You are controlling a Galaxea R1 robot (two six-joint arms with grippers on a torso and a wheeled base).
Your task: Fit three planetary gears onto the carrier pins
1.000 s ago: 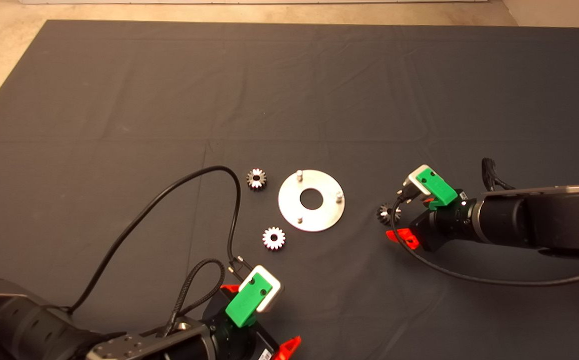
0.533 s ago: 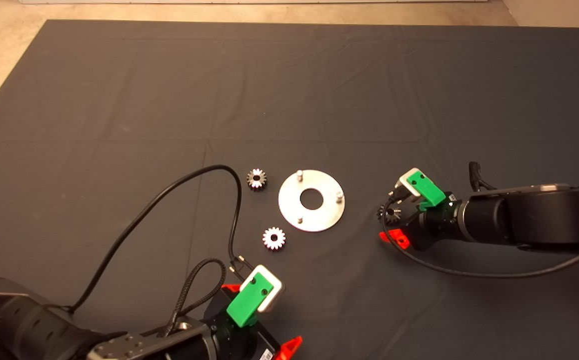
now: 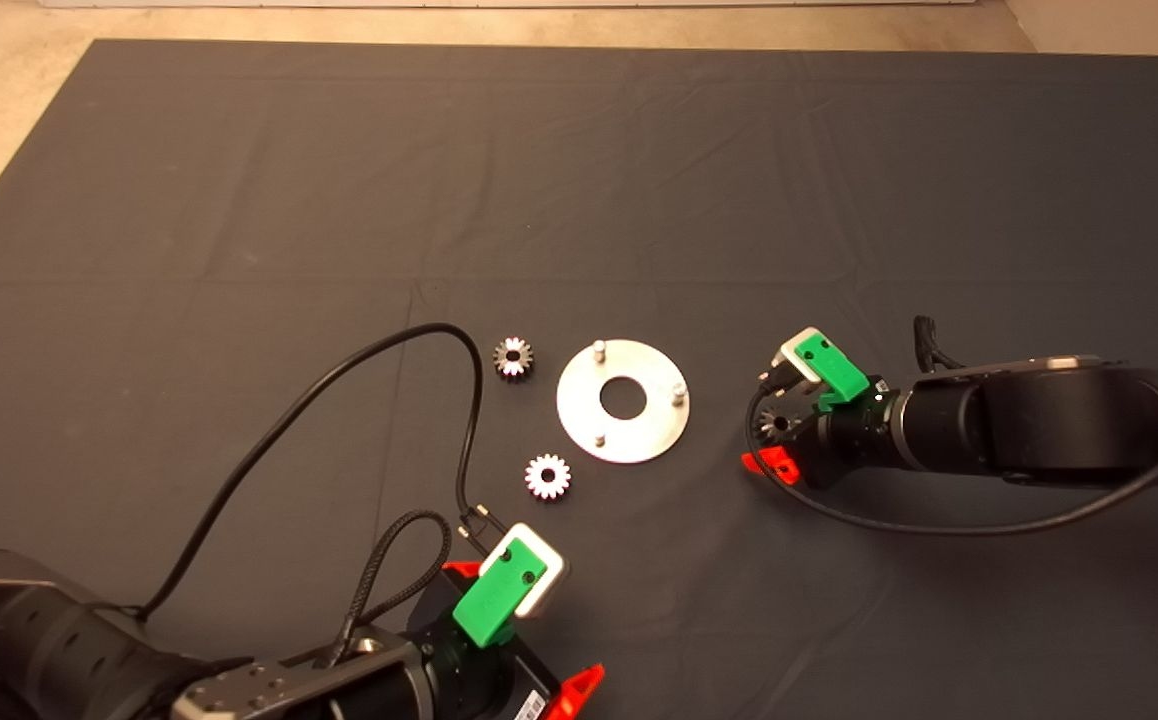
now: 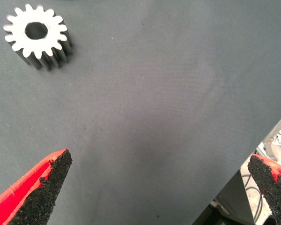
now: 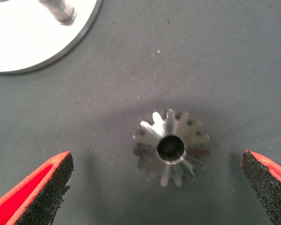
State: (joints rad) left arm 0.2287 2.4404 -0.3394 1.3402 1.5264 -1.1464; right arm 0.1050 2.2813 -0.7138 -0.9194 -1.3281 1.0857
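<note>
A: What covers the worktop (image 3: 239,150)?
B: A dark mat, creased, with pale floor beyond its far edge. Near its middle lies the disc (image 3: 622,401), flat, its three carrier pins (image 3: 598,351) upright and bare.

A: Where are the planetary gears?
B: One gear (image 3: 513,357) lies just left of the disc; a second gear (image 3: 547,476) lies nearer the left arm; a third gear (image 5: 172,146) lies to the disc's right.

A: And the right gripper (image 5: 154,187)?
B: It hangs over the third gear, fingers spread wide on either side, touching nothing.

A: The left gripper (image 4: 159,187)?
B: It is low at the mat's near edge, fingers spread, holding nothing; the second gear shows in its wrist view.
</note>
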